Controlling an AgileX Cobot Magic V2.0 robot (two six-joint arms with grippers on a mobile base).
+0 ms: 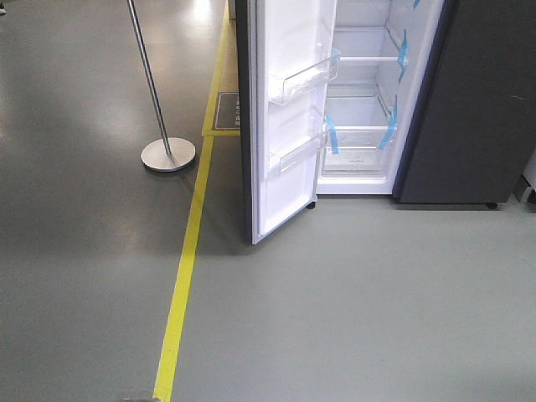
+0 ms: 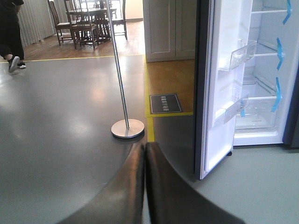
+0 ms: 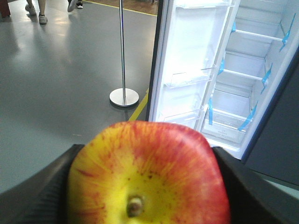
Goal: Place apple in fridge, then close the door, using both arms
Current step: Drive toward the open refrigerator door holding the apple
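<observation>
While the right gripper [image 3: 149,189] clamps the apple [image 3: 148,168] and the left gripper [image 2: 144,150] sits closed, I should steer right of the door [image 1: 289,134] into the fridge [image 1: 362,107].

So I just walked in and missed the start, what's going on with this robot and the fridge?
The right gripper is shut on the apple, holding it short of the fridge, whose door stands wide open. The left gripper is shut with nothing in it. The apple is not inside yet.
</observation>
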